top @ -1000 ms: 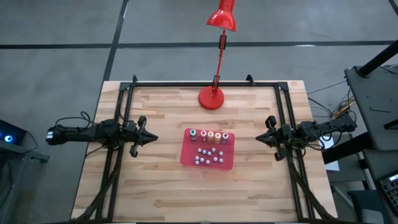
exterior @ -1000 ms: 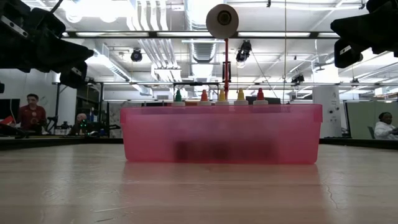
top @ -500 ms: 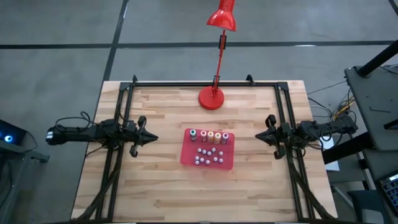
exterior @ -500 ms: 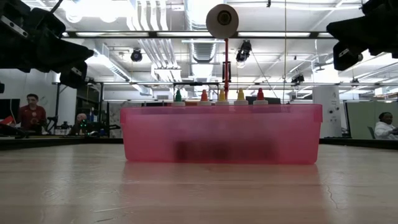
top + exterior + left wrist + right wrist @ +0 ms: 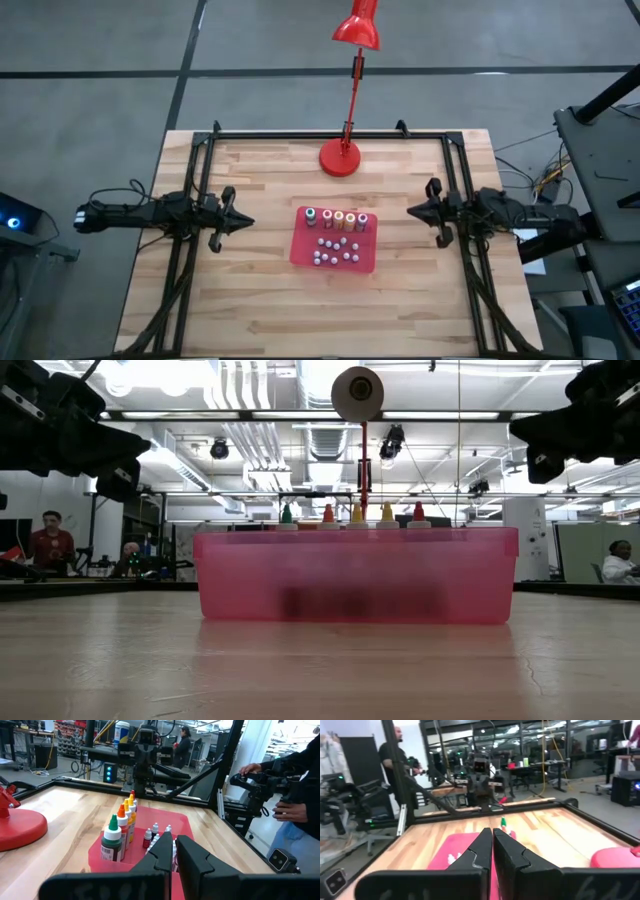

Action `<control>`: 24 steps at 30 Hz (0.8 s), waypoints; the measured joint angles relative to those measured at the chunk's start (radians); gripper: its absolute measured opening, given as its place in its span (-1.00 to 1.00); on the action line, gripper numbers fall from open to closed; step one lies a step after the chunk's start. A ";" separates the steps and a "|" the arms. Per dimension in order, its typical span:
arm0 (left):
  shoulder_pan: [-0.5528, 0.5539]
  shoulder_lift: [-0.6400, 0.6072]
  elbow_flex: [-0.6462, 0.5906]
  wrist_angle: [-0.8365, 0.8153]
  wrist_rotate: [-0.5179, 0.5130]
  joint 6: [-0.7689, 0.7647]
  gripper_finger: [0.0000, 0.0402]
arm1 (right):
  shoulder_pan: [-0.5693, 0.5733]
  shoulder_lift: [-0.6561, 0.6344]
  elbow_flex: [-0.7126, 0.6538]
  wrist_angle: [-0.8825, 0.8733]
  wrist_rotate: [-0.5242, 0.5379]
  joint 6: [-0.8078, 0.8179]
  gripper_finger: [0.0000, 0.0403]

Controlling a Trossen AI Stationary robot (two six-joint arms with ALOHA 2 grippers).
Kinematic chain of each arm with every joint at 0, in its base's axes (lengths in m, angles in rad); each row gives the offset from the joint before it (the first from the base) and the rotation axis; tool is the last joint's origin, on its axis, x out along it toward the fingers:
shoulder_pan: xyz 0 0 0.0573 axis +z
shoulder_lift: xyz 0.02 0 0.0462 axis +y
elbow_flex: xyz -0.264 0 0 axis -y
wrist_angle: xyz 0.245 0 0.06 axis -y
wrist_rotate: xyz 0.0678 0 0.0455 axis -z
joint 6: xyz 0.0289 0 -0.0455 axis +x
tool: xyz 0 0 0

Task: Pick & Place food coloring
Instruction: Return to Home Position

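Several food coloring bottles [image 5: 336, 218] stand upright in a row along the far side of the red tray [image 5: 300, 250]. Their green, red, yellow and orange caps [image 5: 356, 513] rise above the tray rim in the low view, and the left wrist view shows the row with the green-capped bottle [image 5: 112, 840] closest. My left gripper [image 5: 245, 222] hovers shut to the left of the tray, above the table. My right gripper [image 5: 410, 212] hovers shut to the right of the tray, pointing at it. Neither touches anything.
Small white-capped dropper bottles stand in the tray's near half. A red desk lamp stands on its round base [image 5: 340, 158] at the table's far edge. Black frame rails [image 5: 195, 200] run along the left, right and far sides. People show in the room behind.
My right gripper has moved a little toward the tray and toward the table's far edge, staying shut. The left arm, the tray and the bottles have kept still.
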 joint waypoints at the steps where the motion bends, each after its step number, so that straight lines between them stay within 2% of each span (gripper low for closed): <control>1: 0.000 0.000 0.000 0.000 0.000 0.000 -1.00 | -0.008 0.000 0.000 -0.004 -0.001 0.003 -0.96; 24: 0.000 0.000 0.000 0.000 0.000 0.000 -1.00 | -0.028 0.000 0.000 -0.082 -0.003 0.002 -0.96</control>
